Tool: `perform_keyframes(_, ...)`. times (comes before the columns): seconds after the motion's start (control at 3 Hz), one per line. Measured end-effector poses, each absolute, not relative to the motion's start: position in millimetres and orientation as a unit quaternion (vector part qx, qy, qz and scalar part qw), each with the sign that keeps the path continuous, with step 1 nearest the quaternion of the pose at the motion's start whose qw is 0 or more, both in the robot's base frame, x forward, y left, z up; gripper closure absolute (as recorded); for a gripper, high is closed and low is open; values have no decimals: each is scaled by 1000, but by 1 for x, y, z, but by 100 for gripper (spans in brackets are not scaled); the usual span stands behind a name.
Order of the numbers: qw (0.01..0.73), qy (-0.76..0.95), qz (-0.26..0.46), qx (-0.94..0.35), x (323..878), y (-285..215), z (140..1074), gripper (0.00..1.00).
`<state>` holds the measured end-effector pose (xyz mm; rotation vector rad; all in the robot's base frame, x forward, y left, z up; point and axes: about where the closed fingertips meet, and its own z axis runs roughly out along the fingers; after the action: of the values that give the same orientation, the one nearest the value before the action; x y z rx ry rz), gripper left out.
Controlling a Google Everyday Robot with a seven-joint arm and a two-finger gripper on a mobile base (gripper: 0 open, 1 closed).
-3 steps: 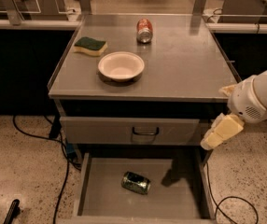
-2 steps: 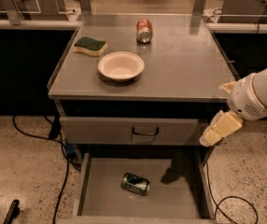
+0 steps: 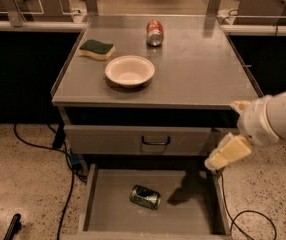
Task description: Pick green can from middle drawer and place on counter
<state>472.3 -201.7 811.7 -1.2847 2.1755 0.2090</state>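
The green can lies on its side on the floor of the open middle drawer, a little left of its centre. My gripper hangs at the end of the white arm, beside the drawer's right wall and above it. It is to the right of the can, higher than it, and apart from it. It casts a shadow on the drawer floor right of the can. The counter is the grey steel top above the drawers.
On the counter stand a white bowl, a green-and-yellow sponge and a red-and-silver can. A closed grey drawer front with a black handle sits above the open drawer. Cables lie on the speckled floor.
My gripper has moved a little down and to the left, towards the drawer's right wall. The can and the things on the counter have not moved.
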Motion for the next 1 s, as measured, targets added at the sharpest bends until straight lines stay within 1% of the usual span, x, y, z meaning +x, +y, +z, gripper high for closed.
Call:
perform_keyframes(0.33,314,843,120,-420,440,-198,743,0)
perform_keyframes(0.67,324,856,141,-377,419,-192,673,0)
perform_keyframes(1.0,339,858,123,-366,429,-197,673,0)
